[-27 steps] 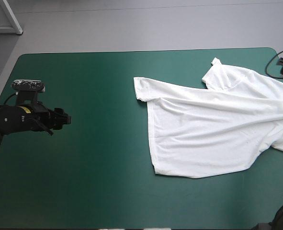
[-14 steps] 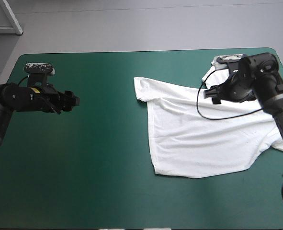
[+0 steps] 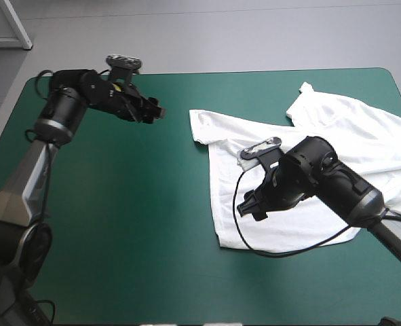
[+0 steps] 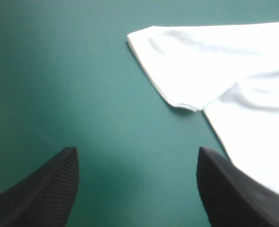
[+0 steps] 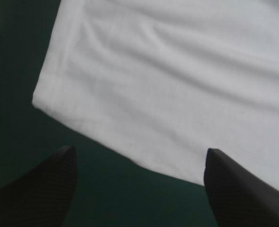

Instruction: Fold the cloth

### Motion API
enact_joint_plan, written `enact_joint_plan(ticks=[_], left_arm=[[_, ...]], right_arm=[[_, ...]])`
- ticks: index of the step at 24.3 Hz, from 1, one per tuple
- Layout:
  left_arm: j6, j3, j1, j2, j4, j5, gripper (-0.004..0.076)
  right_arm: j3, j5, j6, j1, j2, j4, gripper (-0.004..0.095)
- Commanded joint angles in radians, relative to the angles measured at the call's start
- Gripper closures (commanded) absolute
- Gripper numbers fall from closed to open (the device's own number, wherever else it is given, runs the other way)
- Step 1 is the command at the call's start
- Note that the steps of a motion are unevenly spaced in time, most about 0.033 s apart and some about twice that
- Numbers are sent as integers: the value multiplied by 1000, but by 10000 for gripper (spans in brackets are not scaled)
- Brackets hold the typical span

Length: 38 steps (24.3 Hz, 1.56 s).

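High view: white T-shirt (image 3: 363, 136) flat, wrinkled, on teal-green cover (image 3: 119, 224); both arms' jaws wide apart.

One T-shirt (image 3: 226, 173); two claws — left claw (image 3: 159, 112), right claw (image 3: 247, 207).

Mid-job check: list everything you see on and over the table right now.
T-shirt: one, white, spread with creases on the table's right half.
Table: one, teal-green cover, bare on its left half.
Left gripper: one, black fingers open, over bare cover near the far edge, just left of the T-shirt's sleeve.
Right gripper: one, black fingers open, over the T-shirt near its near left corner, holding nothing.
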State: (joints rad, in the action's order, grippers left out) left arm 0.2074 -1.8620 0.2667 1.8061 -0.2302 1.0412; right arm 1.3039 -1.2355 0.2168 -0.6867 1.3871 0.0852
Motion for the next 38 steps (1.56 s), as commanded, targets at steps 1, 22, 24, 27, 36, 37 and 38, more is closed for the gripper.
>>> enact_joint_plan(ticks=[1,22,24,27,36,37,38], left_arm=[[-36,-137,39,79,-29,-31,217],[-158,-714,127,658,84,188,218],[-158,-714,129,673,47,194,220],[-151,-714,160,680,38,164,287],[-127,-714,223,764,110,203,545],[-127,-714,223,766,129,210,566],[-127,-714,223,769,148,211,605]], right_arm=[[-33,17,34,-64,-65,5,218],[-174,17,185,-270,-164,-45,226],[-174,17,194,-290,-164,-47,250],[-174,17,196,-310,-164,-43,255],[-174,17,192,-339,-164,-32,257],[-174,17,187,-339,-164,-24,257],[-174,17,179,-339,-164,-10,257]])
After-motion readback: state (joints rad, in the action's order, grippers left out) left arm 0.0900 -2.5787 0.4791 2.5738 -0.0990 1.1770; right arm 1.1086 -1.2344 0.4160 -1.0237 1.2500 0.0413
